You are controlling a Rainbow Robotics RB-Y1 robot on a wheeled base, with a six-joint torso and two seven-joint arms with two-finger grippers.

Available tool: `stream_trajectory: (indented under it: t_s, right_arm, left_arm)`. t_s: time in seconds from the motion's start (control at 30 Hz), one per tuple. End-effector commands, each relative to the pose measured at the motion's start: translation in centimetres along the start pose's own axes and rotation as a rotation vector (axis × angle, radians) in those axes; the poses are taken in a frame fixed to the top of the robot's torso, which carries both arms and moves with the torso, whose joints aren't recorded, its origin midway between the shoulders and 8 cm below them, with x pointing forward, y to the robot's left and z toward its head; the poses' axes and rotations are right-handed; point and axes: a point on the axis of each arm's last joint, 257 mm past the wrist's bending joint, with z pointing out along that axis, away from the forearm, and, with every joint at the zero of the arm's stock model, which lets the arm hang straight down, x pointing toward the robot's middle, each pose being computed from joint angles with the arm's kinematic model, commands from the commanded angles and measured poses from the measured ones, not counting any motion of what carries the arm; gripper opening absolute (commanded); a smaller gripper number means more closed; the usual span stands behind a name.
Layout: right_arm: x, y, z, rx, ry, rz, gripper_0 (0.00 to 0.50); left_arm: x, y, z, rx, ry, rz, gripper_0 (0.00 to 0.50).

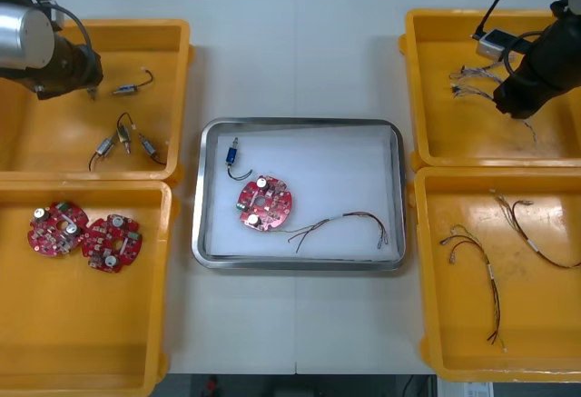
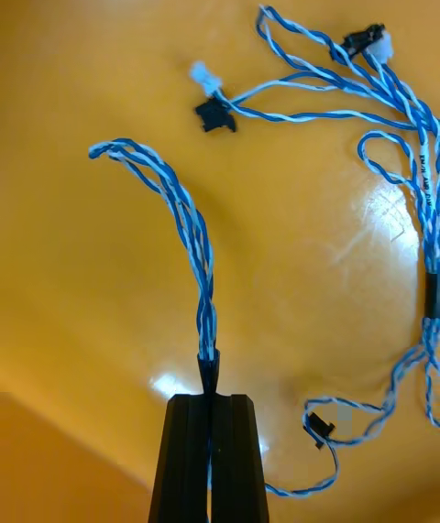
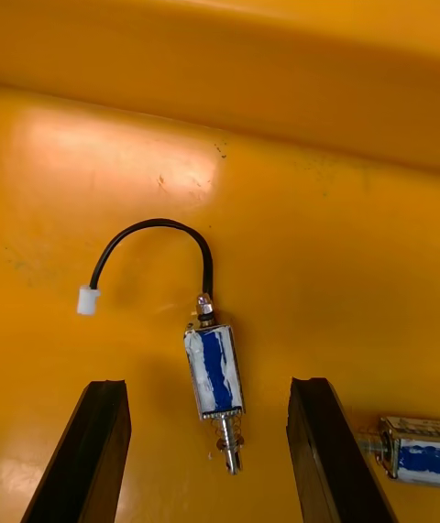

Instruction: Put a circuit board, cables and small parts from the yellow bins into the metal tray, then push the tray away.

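Pinching cable (image 2: pixel 194 230): right end effector (image 2: pixel 211 397); left end effector (image 3: pixel 209 384) straddles small metal part (image 3: pixel 213 363).

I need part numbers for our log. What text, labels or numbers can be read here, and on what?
Print on the white sleeve of a twisted blue and white cable, loose in the yellow bin by the right gripper: too small to read.
Red circuit board in the metal tray: no readable marks.
Small metal part between the open jaws of the left gripper: none.
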Motion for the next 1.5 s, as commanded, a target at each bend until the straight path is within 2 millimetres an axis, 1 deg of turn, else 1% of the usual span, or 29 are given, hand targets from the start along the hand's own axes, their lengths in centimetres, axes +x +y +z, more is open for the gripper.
stream_trajectory:
  t_s: [0.03, 0.17, 0.2, 0.23, 0.37, 0.4, 0.47, 0.5, 0.53, 0.57, 0.6, 0.87, 0.93, 1.03, 1.17, 1.23, 1.3, 1.43, 1.47, 1.5]
  right_arm:
    - [-1.0, -2.5, -5.5, 0.048, -0.044, 0.034, 0.0]
    - [-1.1, -1.1, -7.3, 0.009, -0.034, 0.023, 0.0]
    - [-1.1, -1.1, -7.3, 0.009, -0.034, 0.023, 0.0]
    - [-1.0, -0.4, -8.1, -0.003, -0.025, 0.014, 0.0]
    - [-0.7, 1.1, -9.8, -0.004, -0.009, -0.017, 0.0]
    - [-0.8, 1.2, -10.2, 0.003, -0.013, -0.019, 0.0]
    - [-1.6, 1.3, -10.9, 0.029, -0.044, -0.006, 0.0]
    - [-1.9, 1.3, -11.3, 0.046, -0.059, -0.004, 0.0]
    - [-2.4, 1.4, -11.9, 0.063, -0.076, -0.007, 0.0]
    - [-2.6, 1.4, -12.0, 0.071, -0.084, -0.008, 0.0]
    - [-3.0, 1.5, -12.5, 0.086, -0.1, -0.018, 0.0]
    - [-4.5, 1.6, -14.5, 0.145, -0.153, -0.051, 0.0]
    - [-4.6, 1.7, -14.7, 0.154, -0.161, -0.057, 0.0]
    - [-5.1, 2.2, -14.9, 0.161, -0.177, -0.076, 0.0]
    - [-6.3, 3.5, -15.2, 0.19, -0.178, -0.154, 0.0]
    - [-7.2, 4.5, -15.4, 0.206, -0.175, -0.203, 0.0]
    - [-8.1, 5.9, -15.2, 0.208, -0.175, -0.251, 0.0]
    - [-10.0, 8.8, -14.6, 0.195, -0.19, -0.326, 0.0]
    - [-10.0, 8.8, -14.6, 0.195, -0.19, -0.326, 0.0]
    - [-10.8, 10.1, -14.5, 0.19, -0.196, -0.363, 0.0]
  left_arm:
    - [-2.4, -2.7, -0.4, 0.031, -0.059, 0.068, 0.5]
    - [-1.9, -2.6, 0.3, 0.022, -0.063, 0.074, 0.5]
    - [-1.9, -2.6, 0.3, 0.022, -0.063, 0.074, 0.5]
    - [-1.8, -2.6, 0.6, 0.022, -0.067, 0.074, 0.5]
    - [-1.3, -2.6, 1.2, 0.018, -0.073, 0.087, 0.5]
    - [-1.2, -2.5, 1.2, 0.017, -0.073, 0.085, 0.5]
    - [-1.0, -2.5, 1.5, 0.02, -0.079, 0.089, 0.5]
    - [-0.8, -2.4, 1.7, 0.02, -0.081, 0.091, 0.436]
    - [-0.6, -2.4, 1.8, 0.02, -0.079, 0.097, 0.274]
    - [-0.6, -2.4, 1.8, 0.017, -0.078, 0.1, 0.148]
    - [-0.4, -2.4, 1.8, 0.017, -0.076, 0.105, 0.0]
    - [-0.2, -2.2, 1.9, 0.012, -0.068, 0.106, 0.0]
    - [-0.5, -2.1, 1.6, 0.01, -0.071, 0.107, 0.0]
    - [-1.0, -1.6, 0.7, 0.0, -0.057, 0.105, 0.0]
    - [-2.0, -0.9, -2.0, -0.009, -0.024, 0.091, 0.0]
    - [-2.3, -0.6, -3.5, -0.02, -0.002, 0.092, 0.0]
    - [-2.4, -0.4, -4.9, -0.027, 0.02, 0.09, 0.0]
    - [-2.5, -0.5, -7.0, -0.03, 0.047, 0.093, 0.0]
    - [-2.5, -0.5, -7.0, -0.03, 0.047, 0.093, 0.0]
    - [-2.4, -0.9, -7.8, -0.037, 0.057, 0.106, 0.0]
